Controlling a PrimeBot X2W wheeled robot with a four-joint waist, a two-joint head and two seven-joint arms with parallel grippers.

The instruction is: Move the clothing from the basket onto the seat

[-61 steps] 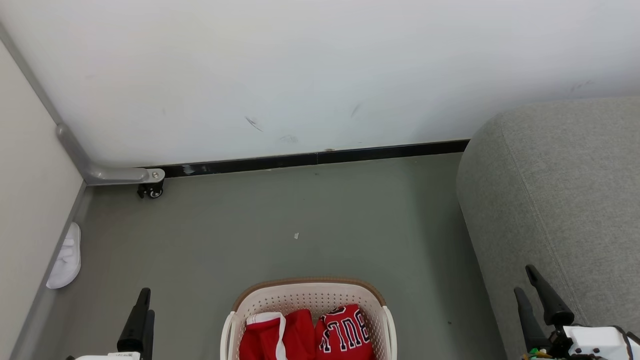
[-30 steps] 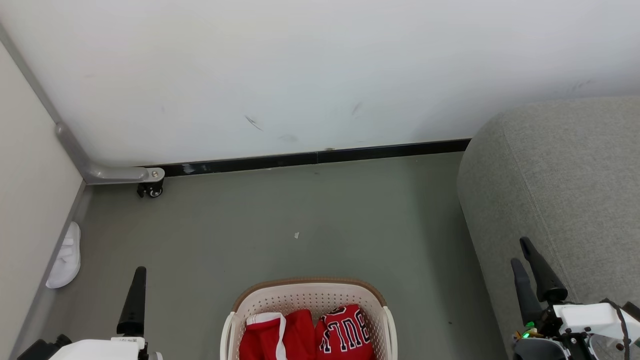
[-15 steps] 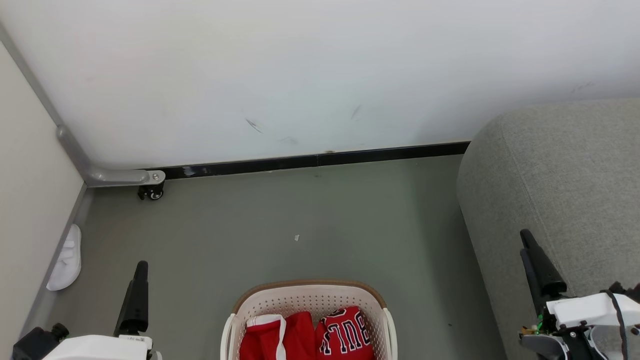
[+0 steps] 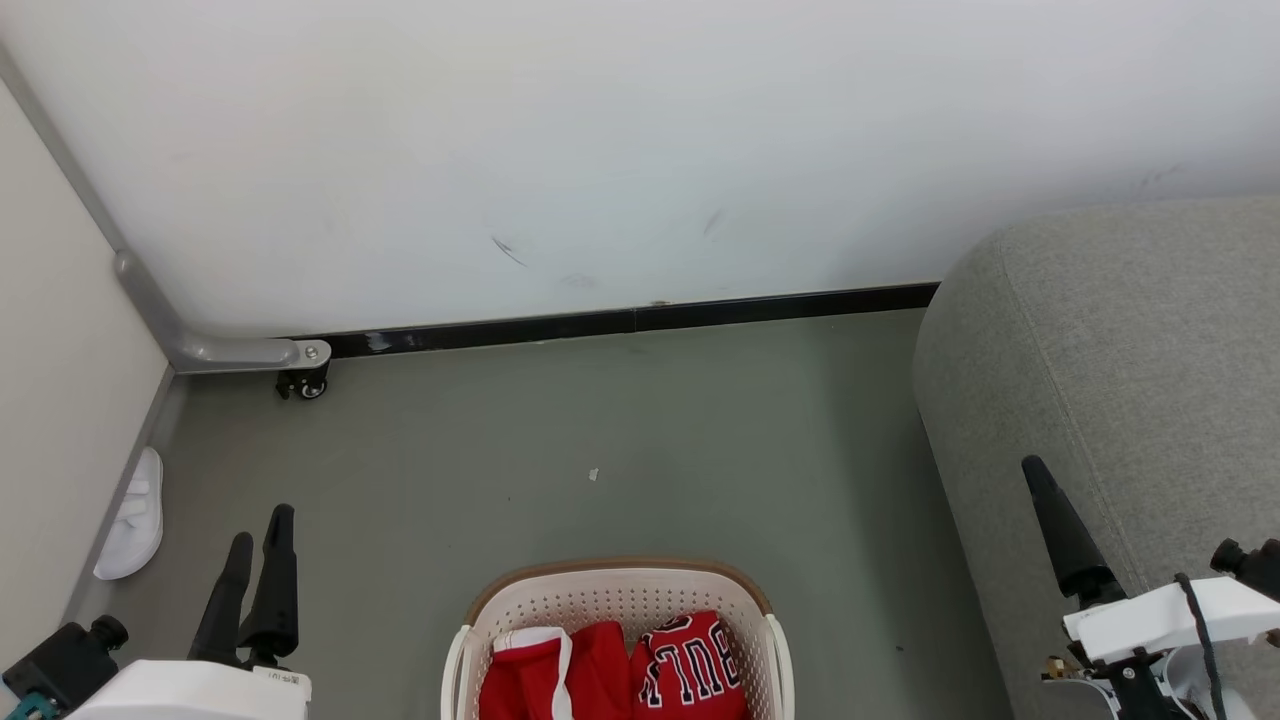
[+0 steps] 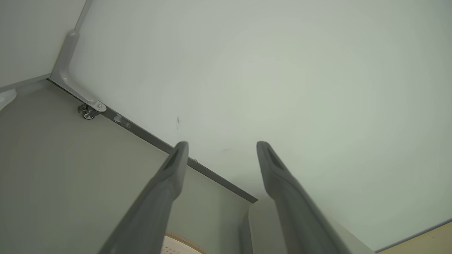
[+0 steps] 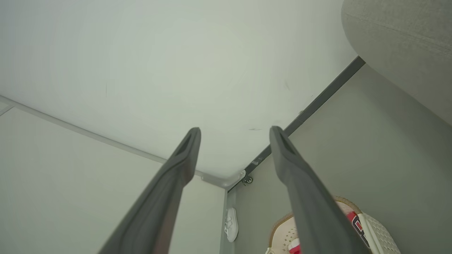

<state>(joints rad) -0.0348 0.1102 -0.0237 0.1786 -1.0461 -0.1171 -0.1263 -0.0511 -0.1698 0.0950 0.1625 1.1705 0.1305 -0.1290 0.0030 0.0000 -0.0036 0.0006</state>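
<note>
Room: grey floor (image 4: pixel 600 430), white wall (image 4: pixel 600 150).
Count: I see one basket (image 4: pixel 600 598), two red garments (shorts (image 4: pixel 540 680), jersey (image 4: pixel 690 665)), one seat (image 4: pixel 1130 350), one slipper (image 4: pixel 130 520).
Location: both garments lie side by side in the basket; the seat is well apart, at right.
Left: left gripper (image 4: pixel 261 527) jaws spread, empty, over floor.
Right: right gripper (image 6: pixel 235 129) jaws spread, empty, beside seat.
Change: both grippers sit higher in the head view than two seconds ago; garments unmoved.
</note>
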